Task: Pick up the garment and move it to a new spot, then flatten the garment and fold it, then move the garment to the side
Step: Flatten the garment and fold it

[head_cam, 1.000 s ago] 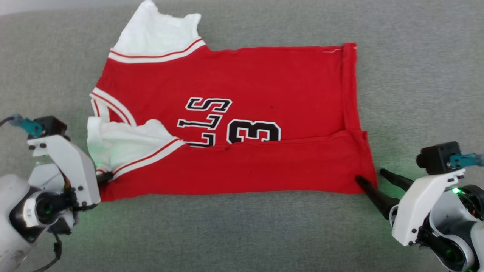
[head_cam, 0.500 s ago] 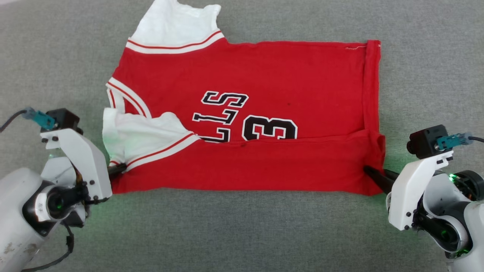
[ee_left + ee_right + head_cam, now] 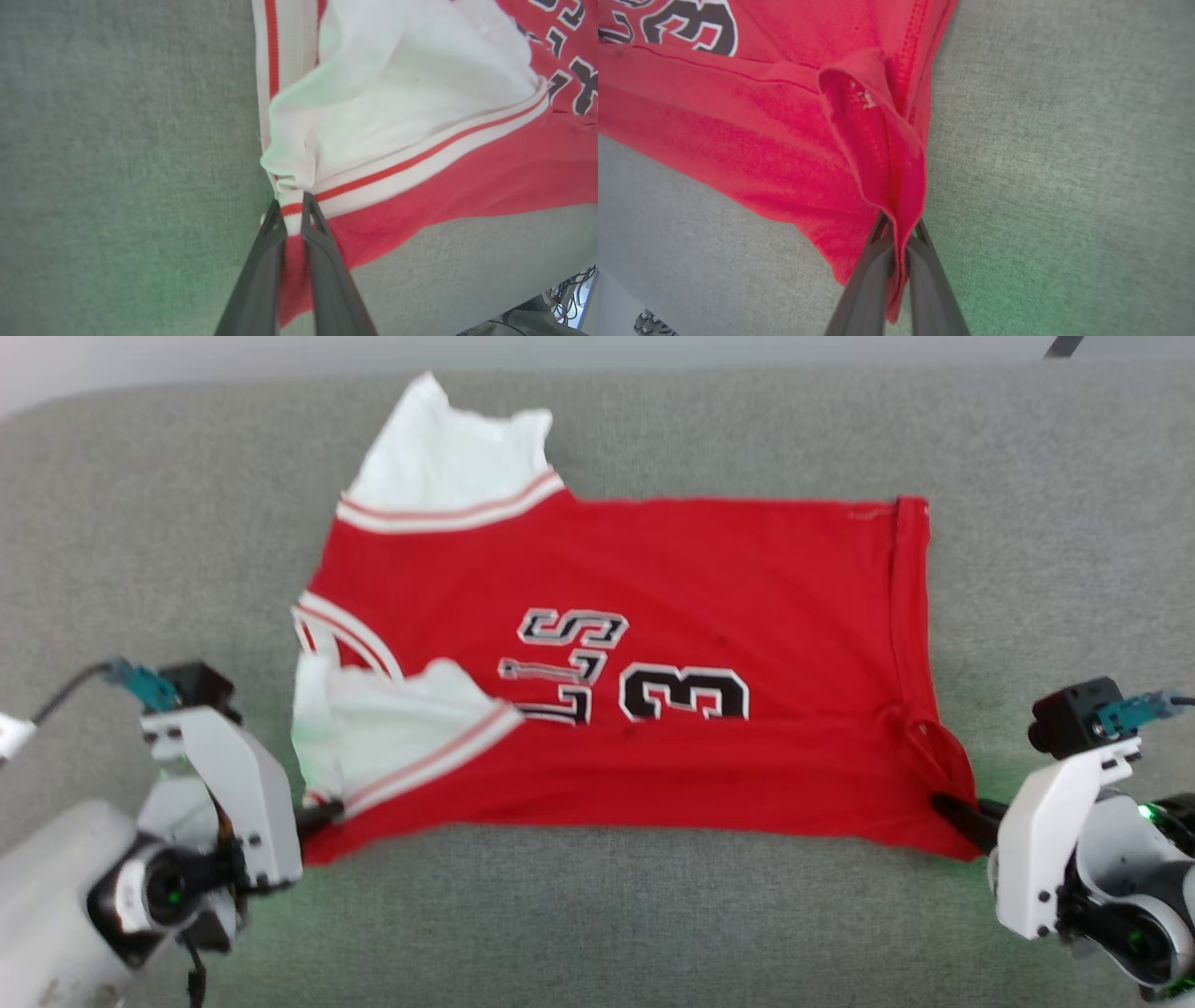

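Left tool (image 3: 292, 210), right tool (image 3: 899, 231) — each pinching a near corner of the garment (image 3: 709, 579).

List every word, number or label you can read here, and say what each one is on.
"LLS": dark letters on the jersey, turned sideways and a little blurred. The rest of the word is hidden under the fold.
"3": dark number on the jersey beside the letters, its edge cut off by the fold.
Nothing else is readable.

garment (image 3: 672, 569) spread | left claw (image 3: 325, 813) at sleeve | right claw (image 3: 948, 803) seemingly gripping hem
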Robot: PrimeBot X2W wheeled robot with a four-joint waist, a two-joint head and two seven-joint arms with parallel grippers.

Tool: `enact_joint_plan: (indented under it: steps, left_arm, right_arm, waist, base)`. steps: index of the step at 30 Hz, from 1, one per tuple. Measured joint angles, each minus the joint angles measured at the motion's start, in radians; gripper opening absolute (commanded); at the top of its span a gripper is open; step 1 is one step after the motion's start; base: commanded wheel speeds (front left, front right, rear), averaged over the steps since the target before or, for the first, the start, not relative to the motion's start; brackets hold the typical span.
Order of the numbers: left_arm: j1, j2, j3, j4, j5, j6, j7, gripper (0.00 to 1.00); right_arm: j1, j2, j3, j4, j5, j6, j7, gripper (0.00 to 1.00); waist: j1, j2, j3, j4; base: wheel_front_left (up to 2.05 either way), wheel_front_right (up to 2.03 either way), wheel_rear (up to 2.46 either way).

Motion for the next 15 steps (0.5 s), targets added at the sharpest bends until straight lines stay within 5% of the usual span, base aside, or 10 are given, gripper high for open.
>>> enact_joint_plan:
  steps: [15]
  left_arm:
    - [0.132, 0.082, -0.010, -0.167, -0.040, 0.085, -0.016, 0.00]
  right_arm:
    - [0.154, -0.056, -0.063, -0.101, 0.044, 0.000, 0.109, 0.00]
  waist:
    - [0.0000, 0.0000, -0.114, -0.001]
  base:
    - [0.00, 0.00, 0.00]
